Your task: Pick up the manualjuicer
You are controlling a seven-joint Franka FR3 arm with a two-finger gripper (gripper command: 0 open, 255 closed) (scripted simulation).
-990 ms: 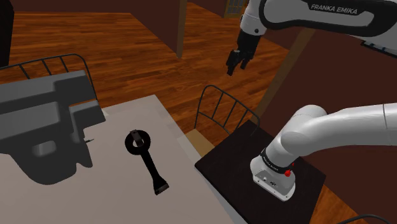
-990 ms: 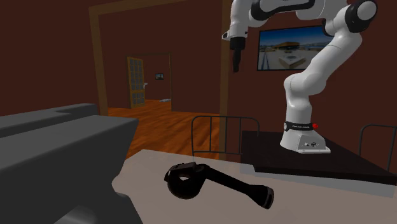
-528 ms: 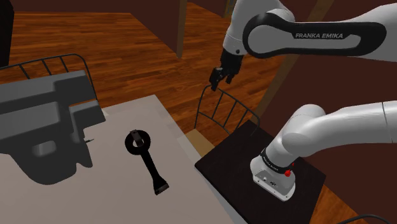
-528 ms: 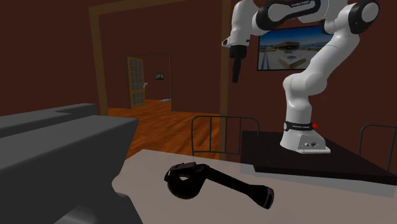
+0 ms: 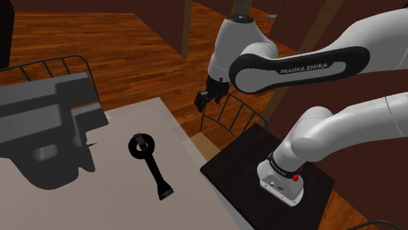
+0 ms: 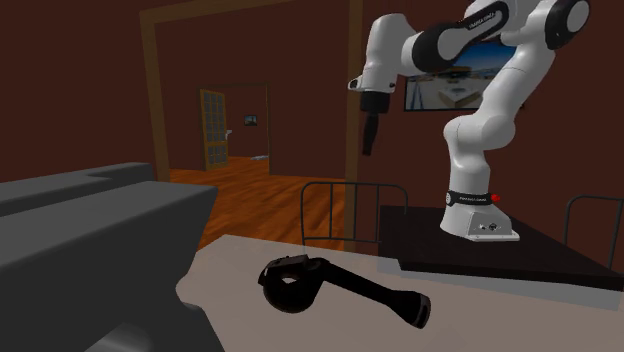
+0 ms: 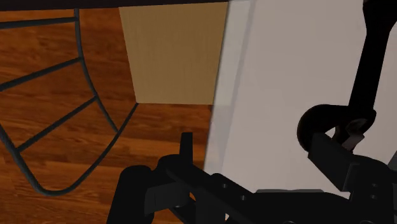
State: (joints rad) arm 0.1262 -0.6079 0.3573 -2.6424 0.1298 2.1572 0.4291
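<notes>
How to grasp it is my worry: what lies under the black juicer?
The black juicer lies flat on the pale grey table; the patch directly beneath it is covered.

a pale grey bench (image 5: pixel 118 196) carried a bulky grey block (image 5: pixel 46 117) at the shoulder view's left. a chair with a dark wire back (image 5: pixel 229 114) and tan seat (image 7: pixel 175 54) stood just beside the bench edge. a second wire back (image 5: pixel 52 65) rose behind the block. the floor (image 5: pixel 131 46) was reddish wood plank. a wooden door frame (image 6: pixel 150 100) and a landscape picture (image 6: pixel 435 95) stood against dark brown walls.
</notes>
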